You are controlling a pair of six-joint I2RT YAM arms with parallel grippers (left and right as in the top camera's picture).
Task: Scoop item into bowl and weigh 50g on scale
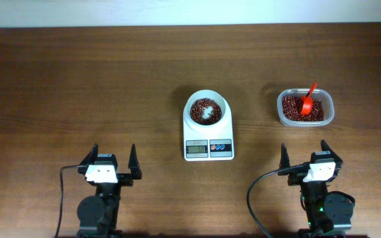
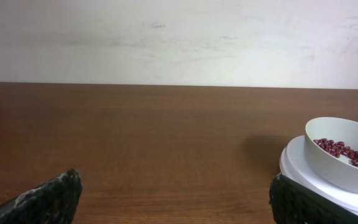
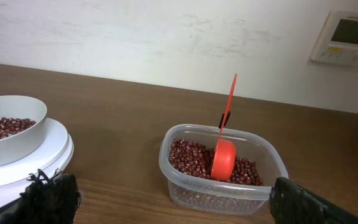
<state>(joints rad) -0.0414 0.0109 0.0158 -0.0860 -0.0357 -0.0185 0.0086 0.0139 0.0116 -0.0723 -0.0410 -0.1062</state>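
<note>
Both claws spread and empty at the near desk (image 1: 78, 79) edge, left claw (image 1: 114, 153) and right claw (image 1: 303, 149); bowl (image 1: 189, 106) on scale (image 1: 208, 149) holds some beans (image 3: 2, 129); red scoop (image 1: 307, 100) stands in tub (image 1: 329, 114), so grip its handle high, add small scoops and watch the display.

Nothing legible, even on the scale (image 1: 208, 150).

A dark wooden table (image 1: 78, 79) carries the flat white scale (image 1: 208, 149) at its centre, with a clear plastic tub (image 3: 216, 200) well apart to its right.
</note>
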